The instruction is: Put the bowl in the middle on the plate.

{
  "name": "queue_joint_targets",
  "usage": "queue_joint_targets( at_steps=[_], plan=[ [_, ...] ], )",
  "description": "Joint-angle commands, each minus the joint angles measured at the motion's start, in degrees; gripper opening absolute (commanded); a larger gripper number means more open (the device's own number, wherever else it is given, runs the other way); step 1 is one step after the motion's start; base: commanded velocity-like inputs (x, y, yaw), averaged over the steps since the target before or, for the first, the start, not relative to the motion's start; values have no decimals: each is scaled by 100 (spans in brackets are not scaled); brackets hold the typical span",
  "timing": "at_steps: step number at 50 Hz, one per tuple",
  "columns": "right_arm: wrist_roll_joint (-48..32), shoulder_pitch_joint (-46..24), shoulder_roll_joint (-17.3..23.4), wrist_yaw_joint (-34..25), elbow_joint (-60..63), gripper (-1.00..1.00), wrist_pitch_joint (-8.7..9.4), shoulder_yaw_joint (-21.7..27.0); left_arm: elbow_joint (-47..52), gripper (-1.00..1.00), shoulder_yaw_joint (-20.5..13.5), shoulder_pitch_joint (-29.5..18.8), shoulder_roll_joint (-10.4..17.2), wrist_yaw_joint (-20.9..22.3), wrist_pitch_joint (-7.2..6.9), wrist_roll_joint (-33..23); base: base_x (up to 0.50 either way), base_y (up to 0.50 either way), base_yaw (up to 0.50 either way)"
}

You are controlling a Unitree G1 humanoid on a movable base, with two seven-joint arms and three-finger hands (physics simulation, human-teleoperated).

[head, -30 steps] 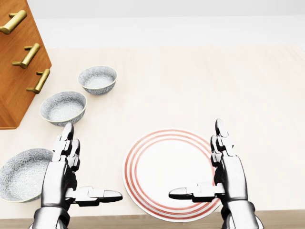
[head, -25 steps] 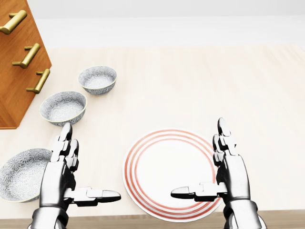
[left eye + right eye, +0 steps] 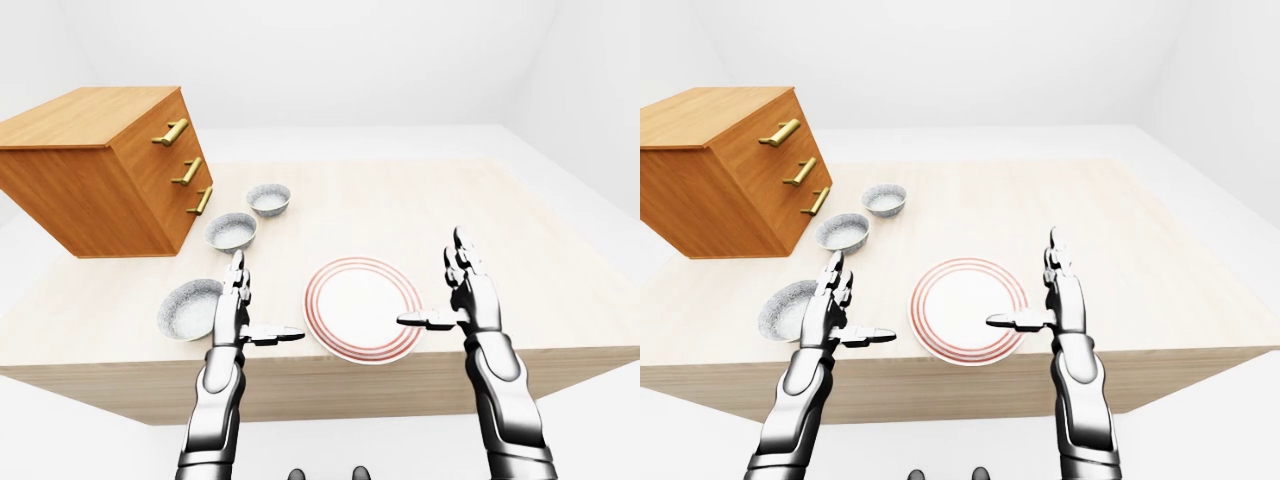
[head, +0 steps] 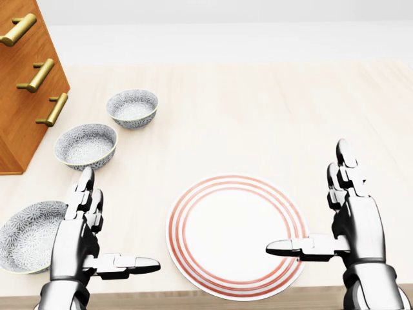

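Note:
Three patterned grey bowls run in a diagonal along the left of the head view. The middle bowl (image 4: 86, 145) sits between the far bowl (image 4: 132, 107) and the near bowl (image 4: 29, 236). A white plate (image 4: 222, 219) with red rings lies low in the centre. My left hand (image 4: 119, 223) is open and hovers between the near bowl and the plate, just below the middle bowl. At the plate's right rim my right hand (image 4: 308, 197) is open too, its thumb reaching over the rim. Neither hand holds anything.
A wooden drawer chest (image 4: 26, 77) with brass handles stands at the top left, close beside the bowls. The table's near edge (image 4: 213, 303) runs along the bottom of the head view. The pale tabletop (image 4: 290, 116) stretches wide to the right and top.

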State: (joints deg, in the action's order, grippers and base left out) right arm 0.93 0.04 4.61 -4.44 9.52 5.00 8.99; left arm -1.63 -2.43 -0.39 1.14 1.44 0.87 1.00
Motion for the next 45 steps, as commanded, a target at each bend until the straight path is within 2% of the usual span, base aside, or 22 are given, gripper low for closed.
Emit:
queue_joint_targets(
  at_steps=[1,2,4,5,6,9,14,15,17,19,22,23,25,26,28,35,36,39,45],
  plan=[
    [18,0,312,-334,584,100,0,720,39,100,-6,7,5,-10,-49,-7,0,0,0],
    [53,22,412,-410,707,100,0,915,-97,100,-20,-28,11,-8,54,-10,0,0,0],
    [69,42,464,-523,798,100,0,1115,-69,100,-18,-26,12,-10,25,-11,0,0,0],
    [64,49,485,-553,829,100,0,1201,-203,100,-33,-68,18,-5,118,-6,0,0,0],
    [55,46,478,-563,831,100,0,1212,-213,100,-33,-71,19,-5,124,-5,0,0,0],
    [111,66,682,-715,787,100,0,1660,-219,100,-35,-75,22,-9,126,-5,0,0,0],
    [299,57,875,-872,928,100,0,2294,-3,100,-6,-7,8,-21,-21,-23,0,0,0],
    [365,24,924,-860,821,100,0,2412,-173,100,-21,-45,15,-8,109,-22,0,0,0],
    [322,-59,1014,-847,559,100,0,2372,-272,100,-34,-79,20,-9,175,-16,0,0,0],
    [354,3,1106,-898,577,100,0,2519,-201,100,-24,-49,17,-19,138,-22,0,0,0],
    [404,-8,1153,-929,535,100,0,2618,-246,100,-27,-71,20,-19,160,-22,0,0,0],
    [374,-54,1222,-915,287,100,0,2667,-141,100,-17,-43,15,-27,84,-24,0,0,0],
    [346,-20,1277,-961,179,100,0,2694,-91,100,-14,-29,12,-31,46,-25,0,0,0],
    [436,34,1364,-1012,140,100,0,2906,-248,100,-32,-79,19,-22,152,-16,0,0,0],
    [509,23,1460,-1051,-5,100,0,3069,-283,100,-35,-90,22,-22,175,-13,0,0,0],
    [648,10,1702,-1097,-330,100,0,3322,-329,100,-30,-102,21,-37,207,-21,0,0,0],
    [649,14,1727,-1096,-361,100,0,3342,-267,100,-22,-87,19,-40,160,-23,0,0,0],
    [645,30,1831,-1135,-540,100,0,3433,-368,100,-30,-114,23,-38,234,-23,0,0,0],
    [702,59,1922,-1152,-619,100,0,3594,-378,100,-31,-118,26,-42,235,-26,0,0,0]
  ],
)
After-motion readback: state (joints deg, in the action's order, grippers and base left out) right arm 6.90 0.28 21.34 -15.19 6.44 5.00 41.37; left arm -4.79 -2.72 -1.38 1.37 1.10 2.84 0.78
